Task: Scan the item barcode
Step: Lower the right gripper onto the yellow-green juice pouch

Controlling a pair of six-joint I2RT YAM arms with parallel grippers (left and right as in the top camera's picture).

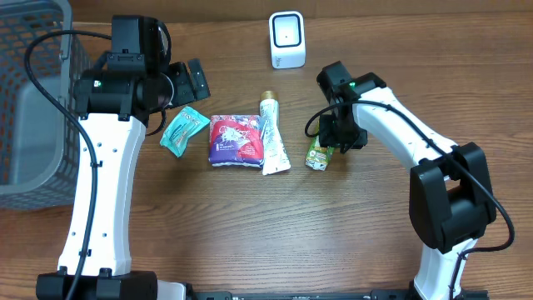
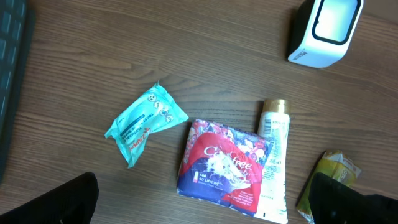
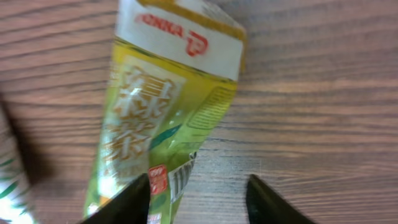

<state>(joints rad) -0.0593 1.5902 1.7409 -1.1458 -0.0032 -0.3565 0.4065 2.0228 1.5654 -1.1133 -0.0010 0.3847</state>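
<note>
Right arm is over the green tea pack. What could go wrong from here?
The right gripper stands open with only the edge of the flat-lying green tea pack between its fingers; closing may pinch a corner and slip. The barcode sits right beside one finger, so a grip there might hide it from the scanner. The tube lies close by and could get nudged.

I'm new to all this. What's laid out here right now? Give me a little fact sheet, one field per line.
scanner: white, on the far side, facing the items
items in a row: teal packet, red and purple pack, white tube, green tea carton
basket: grey, on the robot's left
left tool: open, near the teal packet, holding nothing
right tool: open, over the green tea carton, which lies flat
</note>
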